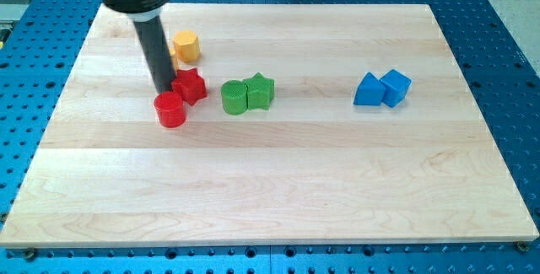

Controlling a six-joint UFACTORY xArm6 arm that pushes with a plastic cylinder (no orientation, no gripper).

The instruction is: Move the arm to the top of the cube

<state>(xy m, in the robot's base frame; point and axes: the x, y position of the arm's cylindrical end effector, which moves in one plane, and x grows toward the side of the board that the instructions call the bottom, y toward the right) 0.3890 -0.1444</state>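
A blue cube (396, 87) sits on the wooden board (278, 190) at the view's right, touching a blue wedge-like block (368, 90) on its left. My tip (165, 89) is far to the view's left of the cube. It stands just above a red cylinder (170, 110) and against the left side of a red star-shaped block (191, 86).
A yellow-orange hexagonal block (186, 46) lies above the red blocks, beside the rod. A green cylinder (234, 97) and a green star-shaped block (260, 92) touch each other near the middle. The board lies on a blue perforated table (506, 46).
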